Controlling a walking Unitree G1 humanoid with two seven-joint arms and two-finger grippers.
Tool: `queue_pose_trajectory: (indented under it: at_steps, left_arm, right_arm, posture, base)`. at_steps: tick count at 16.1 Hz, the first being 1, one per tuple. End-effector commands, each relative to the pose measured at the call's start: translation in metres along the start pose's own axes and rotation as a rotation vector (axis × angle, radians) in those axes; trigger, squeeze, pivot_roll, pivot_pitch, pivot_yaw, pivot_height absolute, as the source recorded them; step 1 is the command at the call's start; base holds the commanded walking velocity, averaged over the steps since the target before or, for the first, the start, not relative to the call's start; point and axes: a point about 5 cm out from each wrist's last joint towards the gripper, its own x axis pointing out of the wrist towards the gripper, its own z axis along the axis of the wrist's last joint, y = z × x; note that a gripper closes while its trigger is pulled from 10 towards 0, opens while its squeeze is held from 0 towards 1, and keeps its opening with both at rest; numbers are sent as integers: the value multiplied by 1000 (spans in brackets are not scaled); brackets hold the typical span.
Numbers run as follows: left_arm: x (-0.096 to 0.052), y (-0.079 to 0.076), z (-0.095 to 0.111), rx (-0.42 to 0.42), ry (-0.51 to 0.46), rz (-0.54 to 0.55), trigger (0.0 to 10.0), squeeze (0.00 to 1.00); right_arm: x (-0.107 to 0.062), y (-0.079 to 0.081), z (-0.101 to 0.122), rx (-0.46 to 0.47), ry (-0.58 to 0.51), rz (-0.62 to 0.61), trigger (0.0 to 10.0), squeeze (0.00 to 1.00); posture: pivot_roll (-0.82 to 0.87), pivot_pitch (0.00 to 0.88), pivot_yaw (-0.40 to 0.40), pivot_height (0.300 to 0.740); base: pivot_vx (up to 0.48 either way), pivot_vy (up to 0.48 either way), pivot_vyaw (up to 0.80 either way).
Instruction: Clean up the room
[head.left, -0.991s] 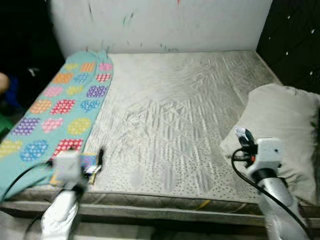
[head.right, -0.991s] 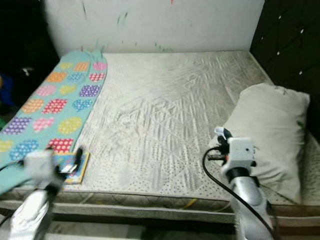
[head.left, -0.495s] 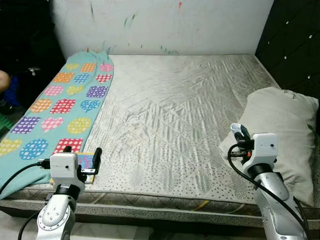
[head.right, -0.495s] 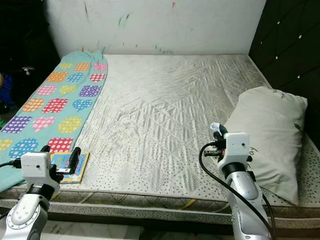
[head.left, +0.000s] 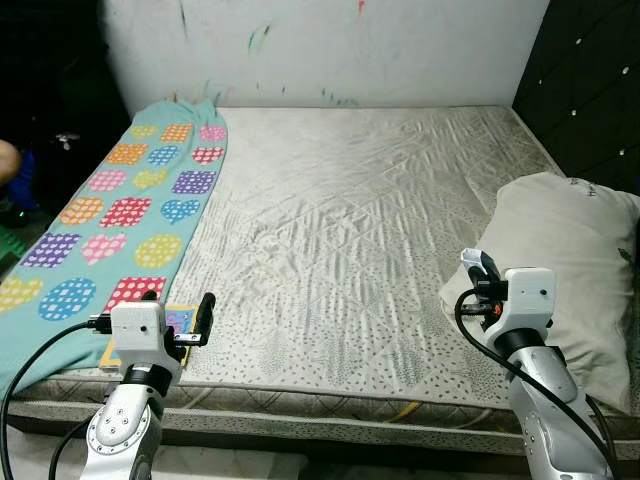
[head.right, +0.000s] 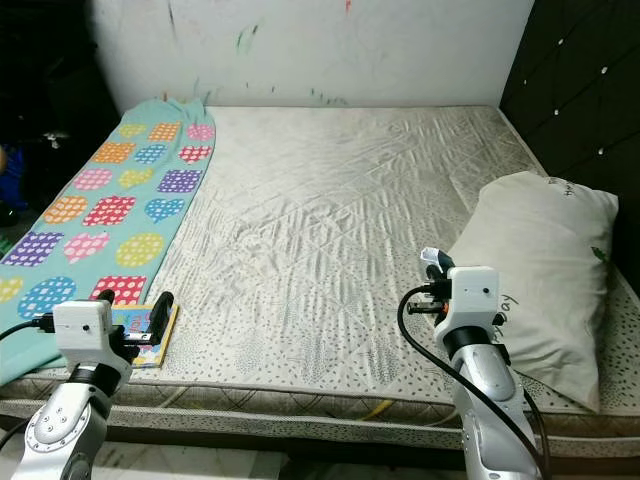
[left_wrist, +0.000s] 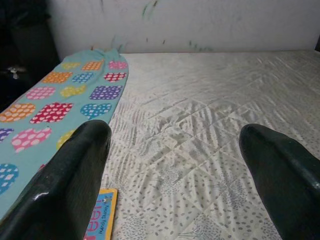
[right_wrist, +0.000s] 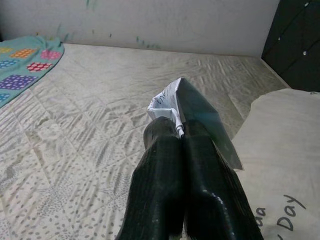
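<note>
Left hand (head.left: 180, 320) stayed beside the book (head.right: 140, 324).

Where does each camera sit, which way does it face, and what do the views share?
Left eye: on the head, looking down at the mattress; both arms show.
Right eye: beside it, same scene with the pillow.
Left wrist: looks along the open left gripper over the blanket and book.
Right wrist: looks along the right gripper, shut on a paper scrap.
All four share the mattress.
</note>
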Motion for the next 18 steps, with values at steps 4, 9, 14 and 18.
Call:
queue_pose_trajectory:
  at_steps: [4, 9, 14, 18]
  left_arm:
    - [1, -1, 4, -5, -10, -7, 10000, 0]
    - [0, -3, 4, -17, 0, -5, 10000, 0]
    - [0, -3, 4, -30, 2, -15, 10000, 0]
    - [1, -5, 3, -32, 4, -23, 10000, 0]
  right_arm:
    - [-1, 5, 3, 9, 1, 24, 10000, 0]
    - [0, 6, 2, 3, 11, 35, 10000, 0]
    - [1, 8, 2, 3, 14, 44, 10000, 0]
    - [2, 10, 1, 6, 18, 56, 10000, 0]
  posture:
    - [-94, 20, 54, 740]
    - [-93, 29, 44, 740]
    - [-90, 32, 43, 740]
    - [-87, 25, 43, 740]
  base:
    - [0, 0, -547]
    - [0, 0, -423]
    - [0, 0, -264]
    - [0, 276, 0]
